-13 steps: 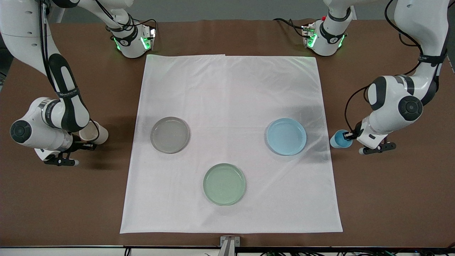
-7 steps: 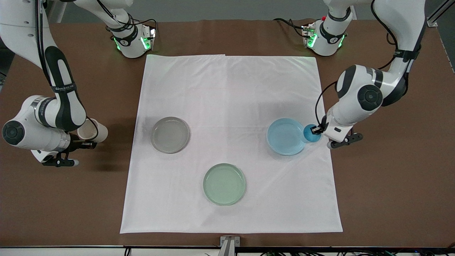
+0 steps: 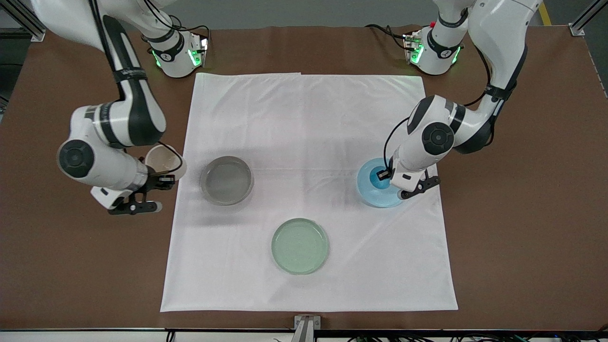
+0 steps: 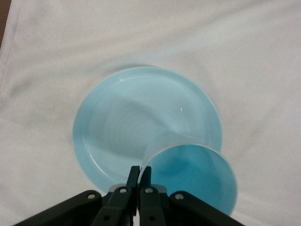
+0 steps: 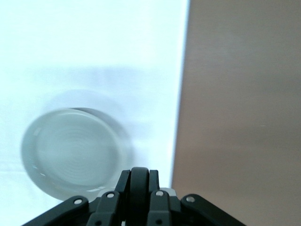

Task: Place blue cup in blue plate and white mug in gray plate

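Observation:
My left gripper [image 3: 384,175] is shut on the rim of the blue cup [image 3: 379,180] and holds it upright over the blue plate [image 3: 368,192]. In the left wrist view its fingers [image 4: 139,172] pinch the cup's wall [image 4: 193,176] just above the plate [image 4: 117,117]. My right gripper [image 3: 164,179] is shut on the dark handle of the white mug [image 3: 161,162], held over the brown table at the cloth's edge, beside the gray plate [image 3: 226,180]. The right wrist view shows the handle [image 5: 139,181] between the fingers and the gray plate [image 5: 70,150]; the mug's body is hidden there.
A pale green plate [image 3: 299,246] lies on the white cloth [image 3: 308,118], nearer to the front camera than the other two plates. The brown table [image 3: 522,237] surrounds the cloth. The arms' bases stand along the table's back edge.
My left gripper has carried the blue cup from the bare table onto the space over the blue plate. My right gripper has carried the white mug toward the gray plate.

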